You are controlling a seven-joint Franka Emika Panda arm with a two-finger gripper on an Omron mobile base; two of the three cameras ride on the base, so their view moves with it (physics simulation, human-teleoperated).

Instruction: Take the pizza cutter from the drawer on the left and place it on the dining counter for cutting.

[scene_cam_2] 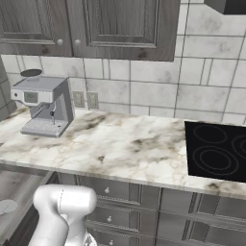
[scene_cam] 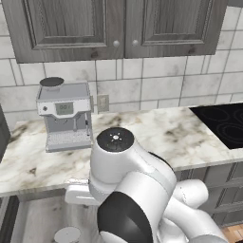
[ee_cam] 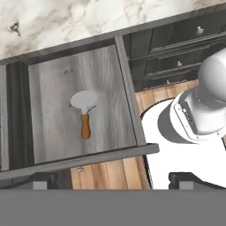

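The arm (scene_cam: pixel 142 190) is built of thick, glossy white shells with rounded, bulging shapes, like stacked cylinders and domes. One joint ends in a flat round black cap (scene_cam: pixel 115 137) dotted with a ring of tiny pale specks, perhaps screw heads. Lower down, a large black band (scene_cam: pixel 124 219) curves across a white link where two segments meet. From the right base camera, a link shows as a smooth white cylinder (scene_cam_2: pixel 62 211) with softly rounded shoulders. Seen from the hand, a grey-white domed segment (ee_cam: pixel 212 103) carries a squared collar outlined with a thin dark seam. No cables or lettering can be made out.
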